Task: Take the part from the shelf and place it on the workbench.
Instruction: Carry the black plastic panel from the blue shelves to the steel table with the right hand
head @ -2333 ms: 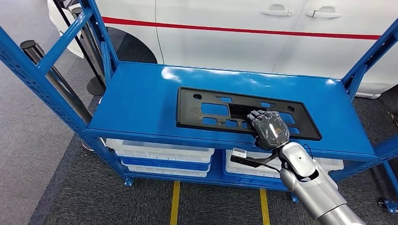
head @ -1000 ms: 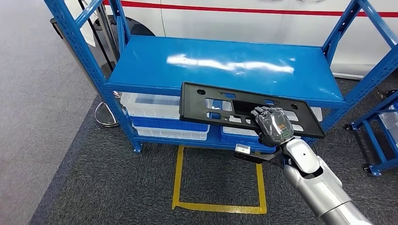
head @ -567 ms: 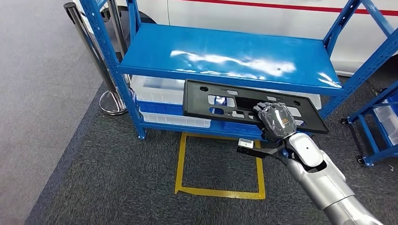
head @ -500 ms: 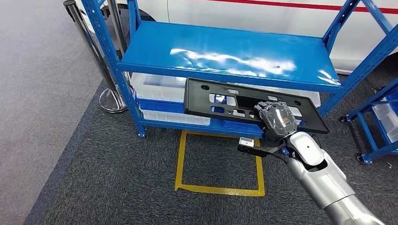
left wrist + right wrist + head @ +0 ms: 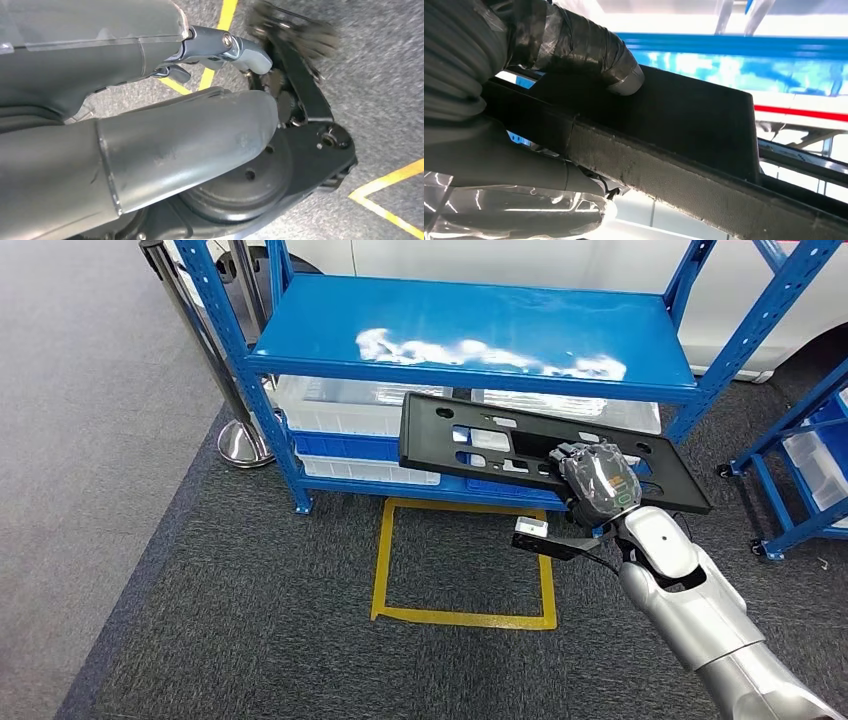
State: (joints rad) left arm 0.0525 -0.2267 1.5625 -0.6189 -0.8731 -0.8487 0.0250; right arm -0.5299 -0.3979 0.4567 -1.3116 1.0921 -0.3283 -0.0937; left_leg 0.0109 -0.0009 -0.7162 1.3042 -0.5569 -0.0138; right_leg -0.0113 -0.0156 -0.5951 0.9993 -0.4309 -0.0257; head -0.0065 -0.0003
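The white car body (image 5: 520,258) fills the far edge of the head view, behind everything else; in front of it stands the blue shelf (image 5: 300,330), its top deck bare and glossy, with white trays (image 5: 340,400) and blue trays (image 5: 340,447) stacked on the level below; a second blue rack (image 5: 790,470) stands off to the right; a chrome post (image 5: 200,350) on a round base rises beside the shelf's left upright; the floor is dark grey carpet (image 5: 200,640), with a yellow tape rectangle (image 5: 460,560) marked just in front of the shelf.

The part (image 5: 480,445), a long flat black panel with cut-out slots and holes, is off the shelf and held in the air in front of it, roughly level and slightly tilted, above the carpet and the far side of the tape rectangle; the right robot hand (image 5: 598,480) grips it just right of its middle, fingers wrapped over the top face; in the right wrist view the taped thumb (image 5: 589,50) presses on the panel's surface while the rest of the hand closes under its edge.

The left robot hand (image 5: 150,145) hangs over the carpet in the left wrist view; its fingers are extended and open.
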